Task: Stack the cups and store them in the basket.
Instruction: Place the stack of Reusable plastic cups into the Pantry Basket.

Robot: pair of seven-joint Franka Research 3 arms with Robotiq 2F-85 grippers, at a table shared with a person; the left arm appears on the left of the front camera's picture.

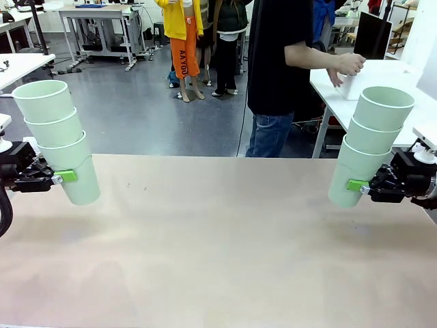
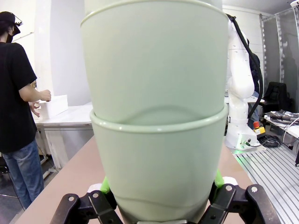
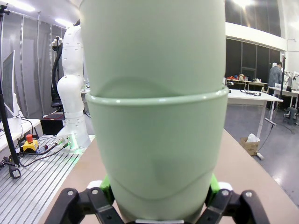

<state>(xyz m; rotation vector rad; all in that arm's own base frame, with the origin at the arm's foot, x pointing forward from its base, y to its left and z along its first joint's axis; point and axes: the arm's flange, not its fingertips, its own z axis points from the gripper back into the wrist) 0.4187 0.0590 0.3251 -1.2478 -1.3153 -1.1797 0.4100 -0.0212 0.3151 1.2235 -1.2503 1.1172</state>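
Foreground: bare table [image 1: 218,246]. Above its left side, the left claw [image 1: 65,177] is clamped on the lowest cup of the left stack [image 1: 58,133], three cups nested. At the right, the right claw [image 1: 356,185] is closed the same way on the right stack [image 1: 372,137], also three cups. Both stacks hang clear of the table with mouths tilted up and outward, presumably so the upper cups stay seated. Beyond, a person [image 1: 276,61] has their hands [image 1: 349,63] at a white bin [image 1: 355,87], apparently the basket, on a side table [image 1: 326,85], well apart from both stacks.
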